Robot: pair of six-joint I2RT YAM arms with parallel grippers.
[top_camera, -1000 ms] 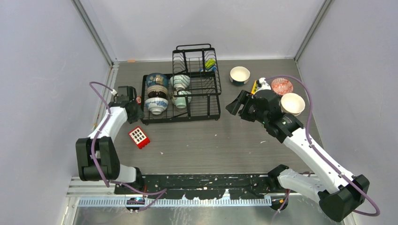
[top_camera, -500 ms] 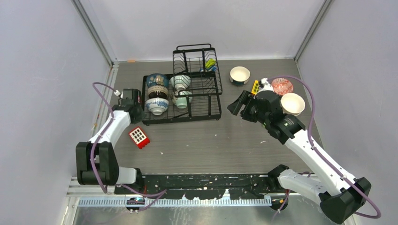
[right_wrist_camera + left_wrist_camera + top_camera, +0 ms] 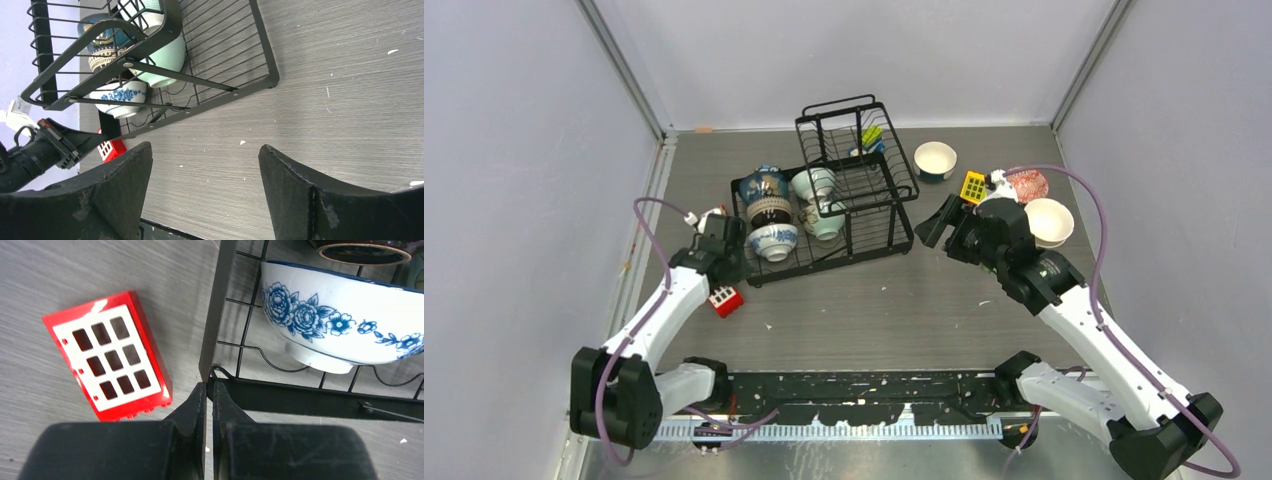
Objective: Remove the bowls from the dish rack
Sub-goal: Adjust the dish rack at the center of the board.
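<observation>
Black wire dish rack [image 3: 874,215] sits askew at desk centre, raised section toward 12 o'clock. Among its tines:
- blue-and-white bowl [image 3: 774,240]
- teal-and-brown bowl [image 3: 764,192]
- pale green bowl [image 3: 826,222]
- whitish bowl [image 3: 812,183]

On the desk at 2 o'clock:
- white bowl [image 3: 935,159], mouth up
- red-patterned bowl [image 3: 1027,185]
- cream bowl [image 3: 1049,220], mouth up

Looking at grey wood-grain tabletop [image 3: 864,310], carrying scattered white flecks [image 3: 242,142]. Closing it in left, far and right: plain pale lilac-grey walls [image 3: 854,50]. Rising at both far corners: aluminium struts [image 3: 624,70]. Lighting evenly, casting soft shadows only.
</observation>
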